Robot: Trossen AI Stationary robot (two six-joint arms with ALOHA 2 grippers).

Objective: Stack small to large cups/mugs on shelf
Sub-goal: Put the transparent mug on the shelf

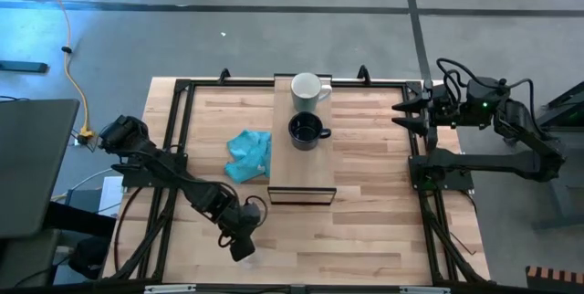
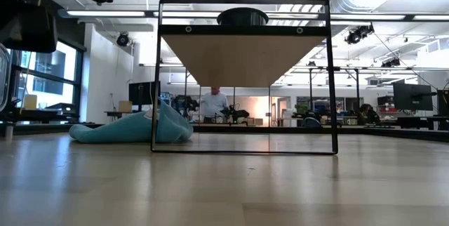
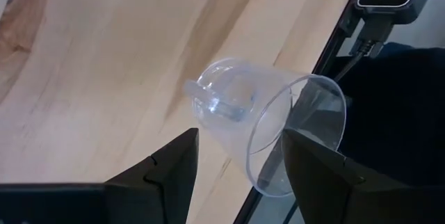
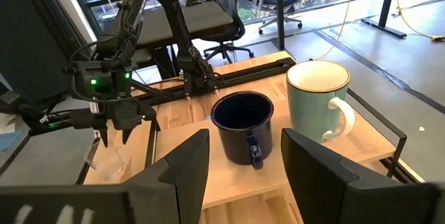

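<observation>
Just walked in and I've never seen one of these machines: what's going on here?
Two robot arms are putting cups on a raised wooden shelf. A light green mug and a black mug already stand on it side by side. The left gripper is at the table's near edge, its fingers on either side of a clear cup tilted on its side. The right gripper waits open by the table's right edge. A blue cloth lies beside the shelf.
</observation>
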